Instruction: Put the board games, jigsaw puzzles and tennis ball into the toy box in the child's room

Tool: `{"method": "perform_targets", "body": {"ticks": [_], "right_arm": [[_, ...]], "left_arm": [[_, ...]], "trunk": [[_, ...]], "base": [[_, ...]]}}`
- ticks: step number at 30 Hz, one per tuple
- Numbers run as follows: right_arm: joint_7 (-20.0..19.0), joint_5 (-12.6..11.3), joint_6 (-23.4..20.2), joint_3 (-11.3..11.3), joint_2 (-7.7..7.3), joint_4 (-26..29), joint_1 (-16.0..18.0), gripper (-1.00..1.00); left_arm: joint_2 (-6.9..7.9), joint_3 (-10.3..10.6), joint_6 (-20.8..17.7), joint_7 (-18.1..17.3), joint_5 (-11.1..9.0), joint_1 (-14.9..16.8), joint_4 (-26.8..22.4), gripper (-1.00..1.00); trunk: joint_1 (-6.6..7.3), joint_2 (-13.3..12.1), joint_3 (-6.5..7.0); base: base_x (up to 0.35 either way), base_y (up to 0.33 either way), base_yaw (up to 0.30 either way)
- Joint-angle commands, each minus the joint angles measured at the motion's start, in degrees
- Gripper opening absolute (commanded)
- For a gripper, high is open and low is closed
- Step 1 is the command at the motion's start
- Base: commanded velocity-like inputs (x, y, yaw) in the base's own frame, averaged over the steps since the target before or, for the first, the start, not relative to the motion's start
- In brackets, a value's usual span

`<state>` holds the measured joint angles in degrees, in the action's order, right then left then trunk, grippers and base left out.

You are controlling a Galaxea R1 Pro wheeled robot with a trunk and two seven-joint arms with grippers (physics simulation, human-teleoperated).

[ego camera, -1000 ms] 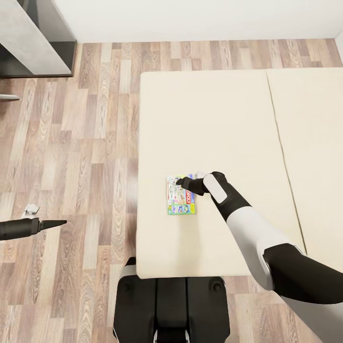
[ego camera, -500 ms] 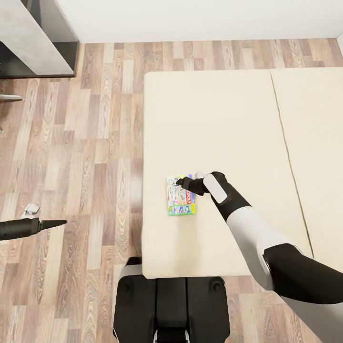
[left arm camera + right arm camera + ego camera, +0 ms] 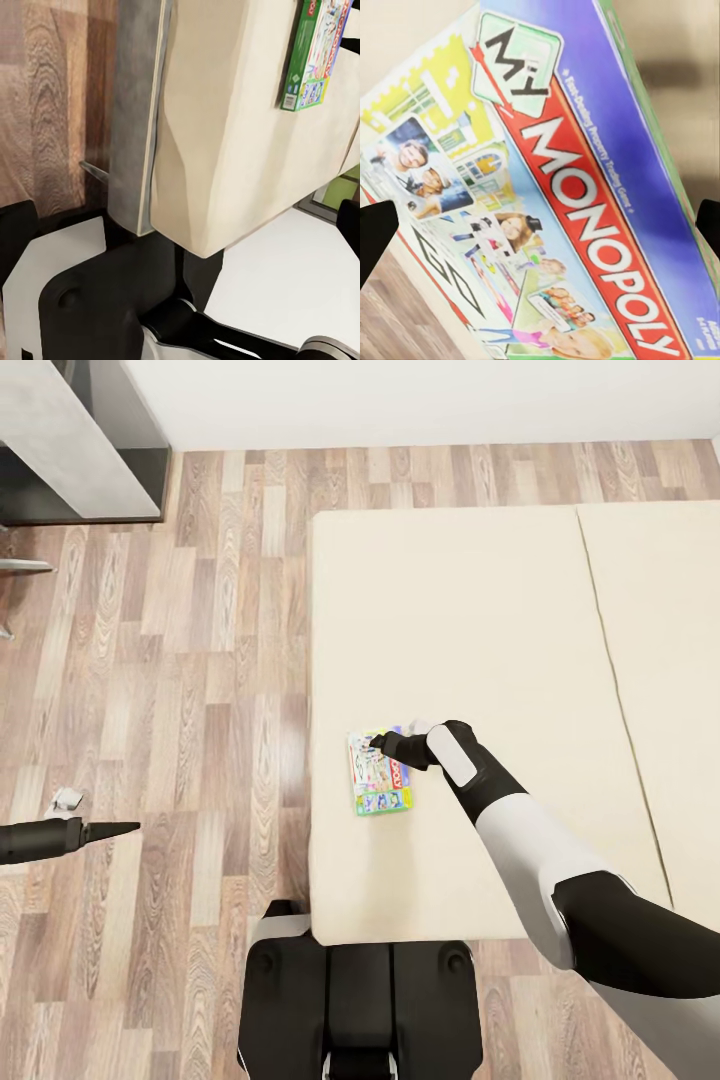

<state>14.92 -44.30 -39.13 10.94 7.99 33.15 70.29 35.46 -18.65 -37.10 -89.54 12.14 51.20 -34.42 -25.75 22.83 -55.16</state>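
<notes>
the right hand (image 3: 383,744) sits over the board game (image 3: 380,772) on the bed (image 3: 480,660); whether it's clamped i cannot tell. a shallow edge grip could let the flat box slip.

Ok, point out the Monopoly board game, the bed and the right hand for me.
board game (image 3: 585,202), right wrist view, on the red title band.
bed (image 3: 470,620), head view, on bare mattress.
right hand (image 3: 382,743), head view, at the fingertips over the box.

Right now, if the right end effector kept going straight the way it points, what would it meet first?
Most likely the board game lying on the bed: the right end effector hovers at its far edge, and the cover fills the right wrist view. How much gap remains is unclear.
</notes>
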Motion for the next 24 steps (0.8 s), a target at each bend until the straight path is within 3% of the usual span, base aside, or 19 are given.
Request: {"method": "perform_targets", "body": {"ticks": [1, 24], "right_arm": [[0.55, -0.61, -0.07, 0.22, -0.03, 0.07, 0.02, 1.0], [0.58, -0.58, 0.1, 0.14, -0.11, 0.03, 0.02, 1.0]], "left_arm": [[-0.04, -0.25, -0.6, -0.46, 0.6, 0.04, -0.03, 1.0], [-0.02, -0.33, -0.6, -0.46, 0.6, 0.04, -0.03, 1.0]], "trunk": [[-0.03, 0.09, -0.06], [-0.03, 0.09, -0.06]], "base": [[0.0, 0.021, 0.0], [0.0, 0.002, 0.0]]}}
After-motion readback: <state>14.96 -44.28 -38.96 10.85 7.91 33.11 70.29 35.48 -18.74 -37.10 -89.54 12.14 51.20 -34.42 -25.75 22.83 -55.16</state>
